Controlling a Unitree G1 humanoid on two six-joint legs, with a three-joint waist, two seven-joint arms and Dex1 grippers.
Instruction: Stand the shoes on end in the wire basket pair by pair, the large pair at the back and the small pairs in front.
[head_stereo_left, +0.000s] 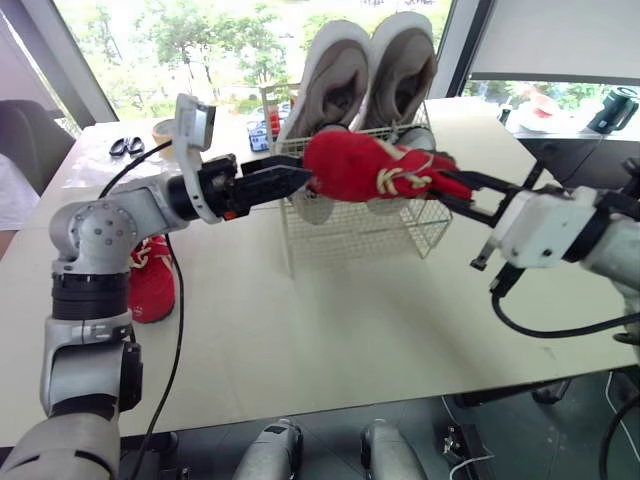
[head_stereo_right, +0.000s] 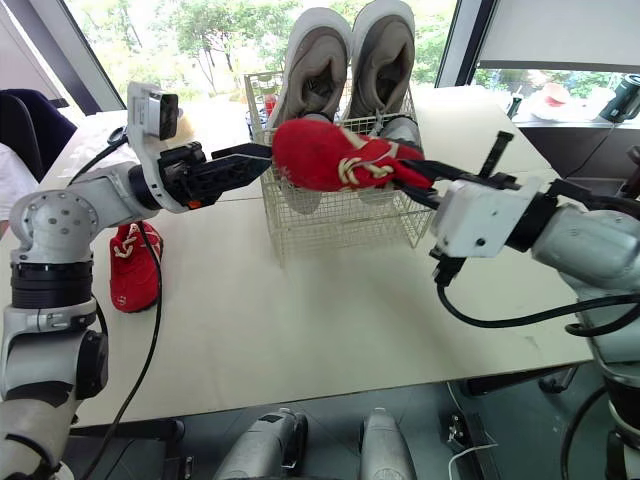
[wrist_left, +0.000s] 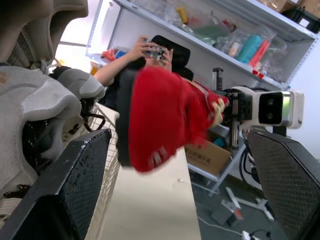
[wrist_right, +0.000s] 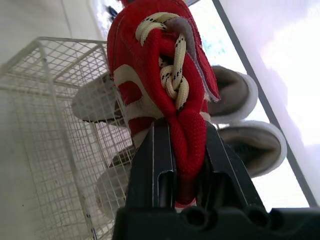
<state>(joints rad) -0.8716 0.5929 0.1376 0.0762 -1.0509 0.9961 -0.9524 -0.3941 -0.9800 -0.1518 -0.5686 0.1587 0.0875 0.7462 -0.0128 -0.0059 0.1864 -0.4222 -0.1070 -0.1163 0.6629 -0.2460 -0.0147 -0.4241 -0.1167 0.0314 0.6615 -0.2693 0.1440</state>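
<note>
A red shoe with cream laces (head_stereo_left: 370, 167) hangs in the air just in front of the white wire basket (head_stereo_left: 350, 225). My right gripper (head_stereo_left: 450, 186) is shut on its heel end, with the fabric pinched between the fingers (wrist_right: 155, 155). From the left, my left gripper (head_stereo_left: 300, 180) reaches the shoe's toe; its fingers (wrist_left: 75, 185) are spread wide, open, with the toe just ahead of them. A large grey pair (head_stereo_left: 370, 70) stands on end at the back of the basket. Small grey shoes (head_stereo_left: 415, 135) sit in front of them. A second red shoe (head_stereo_left: 152, 280) lies on the table at the left.
Scissors (head_stereo_left: 126, 146) and a roll of tape (head_stereo_left: 163, 128) lie at the table's far left. A person sits beyond the table (wrist_left: 150, 50), and a sleeve (head_stereo_left: 15, 195) shows at the left edge. Bare tabletop (head_stereo_left: 350, 320) stretches in front of the basket.
</note>
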